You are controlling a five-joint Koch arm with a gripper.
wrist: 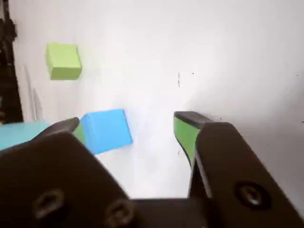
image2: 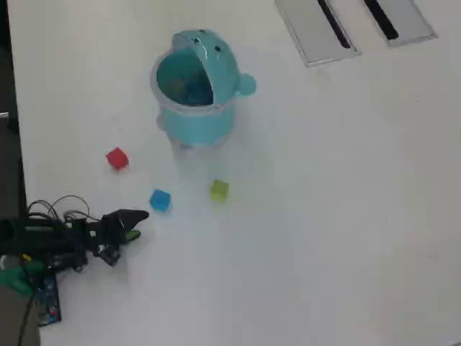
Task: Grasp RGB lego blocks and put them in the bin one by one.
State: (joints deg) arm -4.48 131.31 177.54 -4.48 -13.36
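Bin [image2: 194, 122]: light turquoise, round, standing upright on the white table [image2: 338, 216]; its domed lid with two dot eyes is flipped up at the far side, and a knob sticks out on its right in the overhead view. The mouth is uncovered.
Red block [image2: 117, 158]: on the table, below and to the left of the bin in the overhead view, apart from it.
Blue block [image2: 160, 200]: on the table below the bin, between the bin and the fingers; in the wrist view [wrist: 107, 130] it lies just beside the left finger, whether touching cannot be told.
Yellow-green block [image2: 219, 189]: on the table just below the bin, to the right of the blue block; in the wrist view [wrist: 63, 61] it sits farther off.
Fingers [wrist: 128, 130]: spread apart with bare table between them, holding nothing; green pads line their inner faces.
Arm [image2: 57, 236]: black, lying low at the left table edge, well below and left of the bin, with cables coiled beside it.
Metal plates [image2: 353, 25]: two grey slotted panels in the table, up and right of the bin.
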